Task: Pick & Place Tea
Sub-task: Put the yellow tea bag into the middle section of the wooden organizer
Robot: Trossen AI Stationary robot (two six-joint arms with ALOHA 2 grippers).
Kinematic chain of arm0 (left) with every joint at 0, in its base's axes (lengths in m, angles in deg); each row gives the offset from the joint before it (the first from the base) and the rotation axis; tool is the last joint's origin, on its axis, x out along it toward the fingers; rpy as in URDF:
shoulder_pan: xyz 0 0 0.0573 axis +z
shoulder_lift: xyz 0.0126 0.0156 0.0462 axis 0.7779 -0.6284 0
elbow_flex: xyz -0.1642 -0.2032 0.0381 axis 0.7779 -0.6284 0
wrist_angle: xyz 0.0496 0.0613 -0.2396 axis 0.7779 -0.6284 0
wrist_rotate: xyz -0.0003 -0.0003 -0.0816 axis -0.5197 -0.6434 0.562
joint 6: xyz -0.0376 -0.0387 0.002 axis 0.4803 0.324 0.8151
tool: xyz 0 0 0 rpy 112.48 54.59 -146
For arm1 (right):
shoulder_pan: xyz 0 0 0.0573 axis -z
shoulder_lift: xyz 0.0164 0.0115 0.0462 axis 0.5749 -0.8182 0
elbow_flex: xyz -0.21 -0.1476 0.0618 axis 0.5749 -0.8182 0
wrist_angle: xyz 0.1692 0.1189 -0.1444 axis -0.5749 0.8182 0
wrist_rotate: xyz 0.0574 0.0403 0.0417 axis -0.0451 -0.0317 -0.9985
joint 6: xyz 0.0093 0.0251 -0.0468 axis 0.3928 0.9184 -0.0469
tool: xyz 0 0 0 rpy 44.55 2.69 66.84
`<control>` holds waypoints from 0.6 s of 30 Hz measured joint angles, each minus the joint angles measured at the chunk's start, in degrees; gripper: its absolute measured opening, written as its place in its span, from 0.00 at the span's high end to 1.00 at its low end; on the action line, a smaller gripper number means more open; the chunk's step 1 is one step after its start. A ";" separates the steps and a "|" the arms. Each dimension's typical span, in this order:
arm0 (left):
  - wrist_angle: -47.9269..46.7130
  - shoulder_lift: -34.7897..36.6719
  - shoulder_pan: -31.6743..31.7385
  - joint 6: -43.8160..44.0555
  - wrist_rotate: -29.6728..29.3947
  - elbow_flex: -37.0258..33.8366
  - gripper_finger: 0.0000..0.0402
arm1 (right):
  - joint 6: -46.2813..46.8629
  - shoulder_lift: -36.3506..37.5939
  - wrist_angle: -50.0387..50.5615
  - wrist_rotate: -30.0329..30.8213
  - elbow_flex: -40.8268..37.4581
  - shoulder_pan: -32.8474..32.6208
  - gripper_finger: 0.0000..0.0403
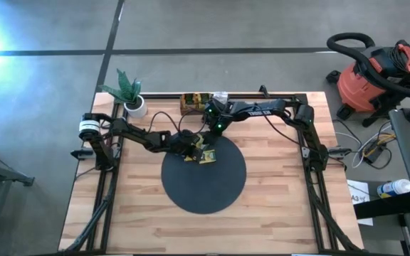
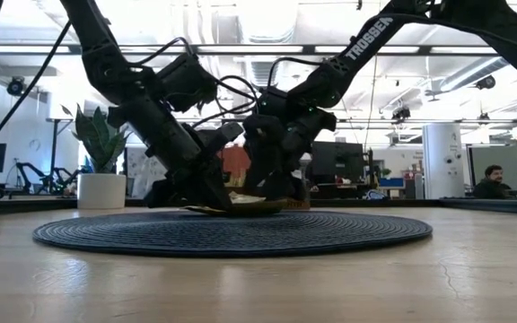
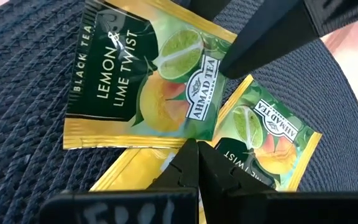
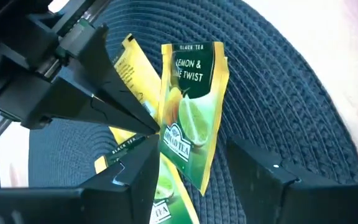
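When we look straight down in the high view, we see both arms meeting over the far edge of the black round mat point(image 1: 203, 174), where a small cluster of tea packets point(image 1: 202, 152) lies; the left gripper point(image 1: 191, 146) comes in from the left, the right gripper point(image 1: 211, 129) from the far side. A wooden tray point(image 1: 194, 102) and a potted plant point(image 1: 129, 92) stand at the table's far edge.

At table height in the low view, we see both grippers down at the packets point(image 2: 240, 205) on the mat point(image 2: 232, 231).

Through the left wrist view, we see its fingers point(image 3: 188, 165) pressed together, pinching a green lemon-lime packet above a yellow packet and another green one.

Through the right wrist view, we see wide-spread fingers point(image 4: 132, 177) flanking a green packet point(image 4: 188, 118), holding nothing.
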 joint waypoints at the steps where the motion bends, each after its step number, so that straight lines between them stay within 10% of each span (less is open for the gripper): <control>1: 0.53 0.00 0.00 -0.04 -0.07 -0.02 1.00 | -0.13 0.00 -0.21 0.00 0.00 -0.09 0.55; 18: -0.03 4.44 -0.08 0.11 -0.37 -0.07 1.00 | -1.69 0.85 -0.54 0.15 0.04 -0.24 0.97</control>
